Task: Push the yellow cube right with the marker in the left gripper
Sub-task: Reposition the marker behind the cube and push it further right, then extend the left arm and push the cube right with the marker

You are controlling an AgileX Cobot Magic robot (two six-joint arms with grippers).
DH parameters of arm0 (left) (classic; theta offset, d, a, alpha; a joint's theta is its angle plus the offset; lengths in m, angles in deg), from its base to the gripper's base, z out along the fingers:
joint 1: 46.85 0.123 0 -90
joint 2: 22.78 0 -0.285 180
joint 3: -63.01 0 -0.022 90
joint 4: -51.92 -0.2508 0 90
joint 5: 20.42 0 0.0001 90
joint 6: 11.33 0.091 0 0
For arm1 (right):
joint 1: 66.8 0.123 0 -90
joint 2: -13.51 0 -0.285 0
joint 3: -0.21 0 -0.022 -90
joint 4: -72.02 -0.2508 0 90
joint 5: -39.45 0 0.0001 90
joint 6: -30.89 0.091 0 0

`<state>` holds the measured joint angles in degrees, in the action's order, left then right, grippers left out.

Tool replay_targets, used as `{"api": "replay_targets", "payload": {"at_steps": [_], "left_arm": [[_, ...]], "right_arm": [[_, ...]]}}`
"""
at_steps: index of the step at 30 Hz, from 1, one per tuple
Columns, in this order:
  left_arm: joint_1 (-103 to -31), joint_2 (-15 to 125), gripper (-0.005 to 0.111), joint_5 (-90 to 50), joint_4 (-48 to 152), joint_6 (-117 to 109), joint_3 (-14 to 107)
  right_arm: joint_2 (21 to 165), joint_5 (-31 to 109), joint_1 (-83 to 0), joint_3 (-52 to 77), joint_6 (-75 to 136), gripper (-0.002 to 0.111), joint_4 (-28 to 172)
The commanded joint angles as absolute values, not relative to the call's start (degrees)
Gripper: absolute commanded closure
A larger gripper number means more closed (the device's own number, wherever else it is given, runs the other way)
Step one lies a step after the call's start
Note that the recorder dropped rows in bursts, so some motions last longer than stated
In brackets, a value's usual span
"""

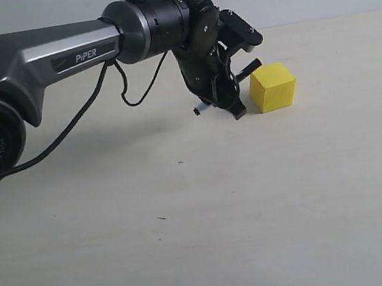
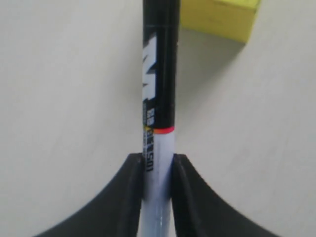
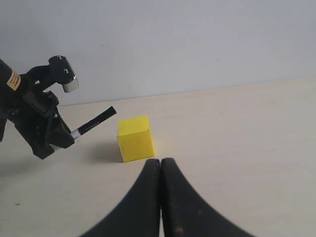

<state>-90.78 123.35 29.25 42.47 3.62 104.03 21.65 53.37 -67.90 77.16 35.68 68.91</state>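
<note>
Left arm [image 1: 23, 58] is wearing a dark grey shell, with a darker plate on its side carrying white "PiPER" lettering [image 1: 86, 56]. Toward the wrist it is giving way to black ringed cylinders [image 1: 156, 22], and a thin black cable [image 1: 72, 125] is hanging beneath in loops. The left hand [image 2: 157, 165] is showing two matt black fingers [image 2: 118, 202] with curved outer edges; an orange sticker [image 3: 13, 79] and a white stub [image 3: 69, 85] are marking its housing. The right hand [image 3: 161, 165] is showing matching black fingers.
</note>
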Motion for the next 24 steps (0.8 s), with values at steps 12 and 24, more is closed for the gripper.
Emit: {"api": "replay_targets", "payload": {"at_steps": [12,24], "left_arm": [[-83.33,123.86,0.107,47.59,49.84,26.34,110.53],[-84.24,134.08,0.107,46.51,48.07,23.89,121.43]], "right_arm": [[21.3,53.08,-68.19,77.43,35.53,0.108,69.17],[21.3,53.08,-68.19,77.43,35.53,0.108,69.17]]}}
